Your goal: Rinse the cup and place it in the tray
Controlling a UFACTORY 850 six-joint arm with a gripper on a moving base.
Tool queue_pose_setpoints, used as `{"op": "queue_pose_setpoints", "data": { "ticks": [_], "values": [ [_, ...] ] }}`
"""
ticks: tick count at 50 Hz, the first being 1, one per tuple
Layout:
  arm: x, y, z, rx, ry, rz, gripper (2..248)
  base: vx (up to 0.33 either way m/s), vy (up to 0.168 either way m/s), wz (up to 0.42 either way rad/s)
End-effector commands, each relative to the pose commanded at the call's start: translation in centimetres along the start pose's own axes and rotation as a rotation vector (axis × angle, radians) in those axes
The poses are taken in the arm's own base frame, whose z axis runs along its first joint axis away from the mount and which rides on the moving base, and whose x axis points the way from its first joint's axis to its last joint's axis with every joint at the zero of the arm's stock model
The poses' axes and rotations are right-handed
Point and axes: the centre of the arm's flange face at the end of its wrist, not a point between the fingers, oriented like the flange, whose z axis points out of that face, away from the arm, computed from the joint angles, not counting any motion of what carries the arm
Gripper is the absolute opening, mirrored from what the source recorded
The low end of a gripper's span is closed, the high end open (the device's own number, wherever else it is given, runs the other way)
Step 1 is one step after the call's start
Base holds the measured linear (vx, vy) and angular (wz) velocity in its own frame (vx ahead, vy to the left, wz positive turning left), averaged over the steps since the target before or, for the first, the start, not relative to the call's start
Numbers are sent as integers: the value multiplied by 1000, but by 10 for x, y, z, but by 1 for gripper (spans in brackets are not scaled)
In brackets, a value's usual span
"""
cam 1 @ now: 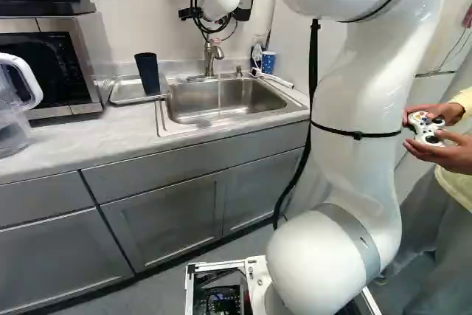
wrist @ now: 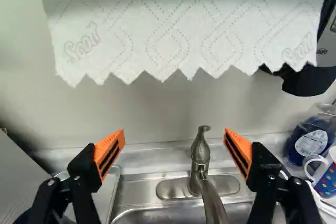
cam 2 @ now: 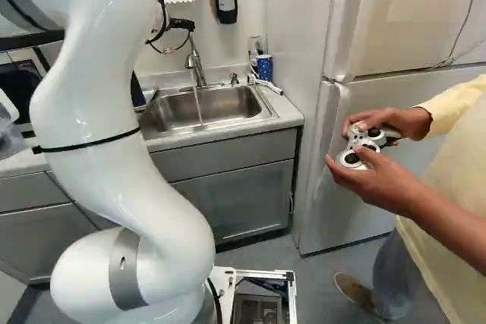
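The white arm (cam 1: 354, 160) arches toward the faucet (wrist: 200, 153), claw (cam 1: 242, 14) spread wide.

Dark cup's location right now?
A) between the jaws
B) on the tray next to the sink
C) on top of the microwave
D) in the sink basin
B: the left base view shows the dark cup on the metal tray, beside the sink.
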Motion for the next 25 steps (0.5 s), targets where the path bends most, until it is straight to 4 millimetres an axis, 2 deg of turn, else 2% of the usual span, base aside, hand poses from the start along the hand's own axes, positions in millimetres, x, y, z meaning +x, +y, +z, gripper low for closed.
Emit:
{"op": "queue_pose_setpoints", "data": {
  "ticks": [18,25],
  "values": [
    [3,-7,38,7,18,0,247,0,0,0],
    [3,-8,41,8,20,0,247,0,0,0]
  ]
}}
